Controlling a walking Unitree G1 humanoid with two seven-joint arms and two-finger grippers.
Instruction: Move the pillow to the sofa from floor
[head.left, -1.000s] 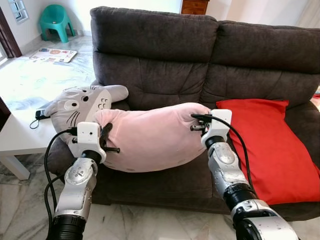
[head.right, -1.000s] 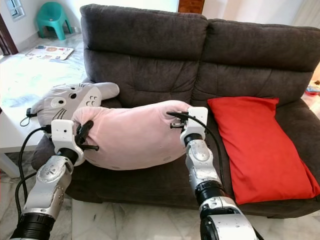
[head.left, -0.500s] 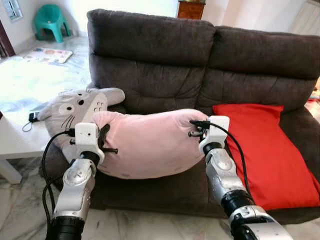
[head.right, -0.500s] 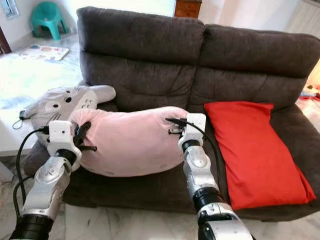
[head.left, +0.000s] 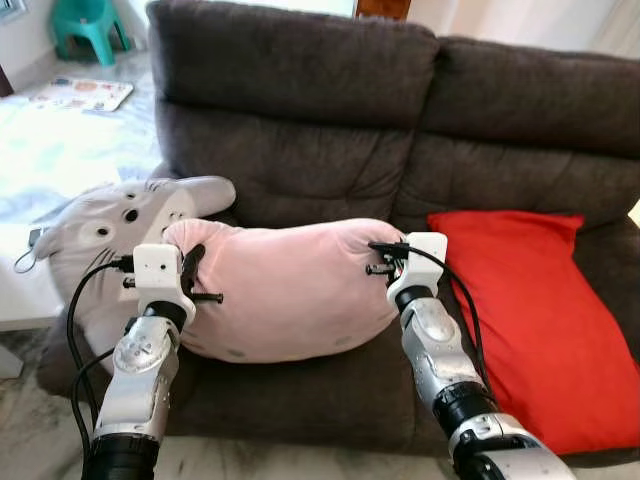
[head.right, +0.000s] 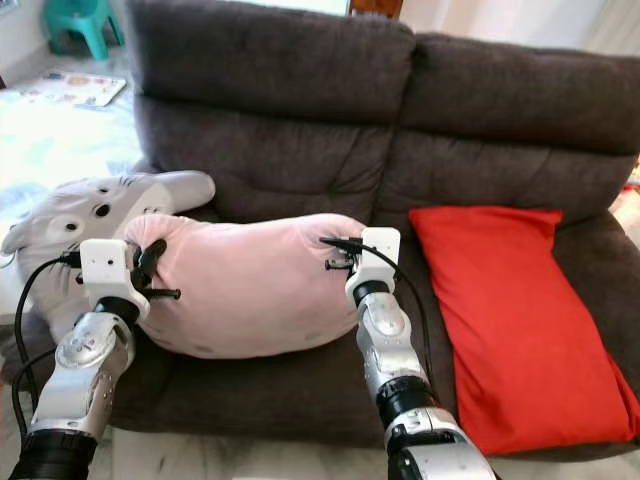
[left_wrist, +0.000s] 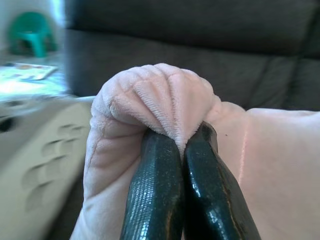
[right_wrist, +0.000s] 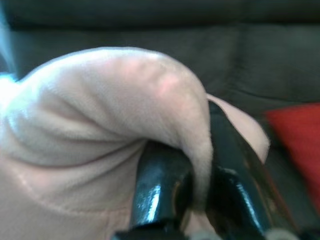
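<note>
The head's paired eyes looked forward and down at the sofa from close by; both wrist cameras peered along their fingers, sharing its dark backrest.

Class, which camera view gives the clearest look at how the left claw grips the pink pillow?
The left wrist view: the left claw is shut on a bunched fold of the pink pillow, close up. The eye views show that grip small and from the side; the right wrist view shows the pillow's other end in the right claw.

The pink pillow is soft matt plush, the sofa coarse dark cloth, the red cushion smooth fabric.
</note>
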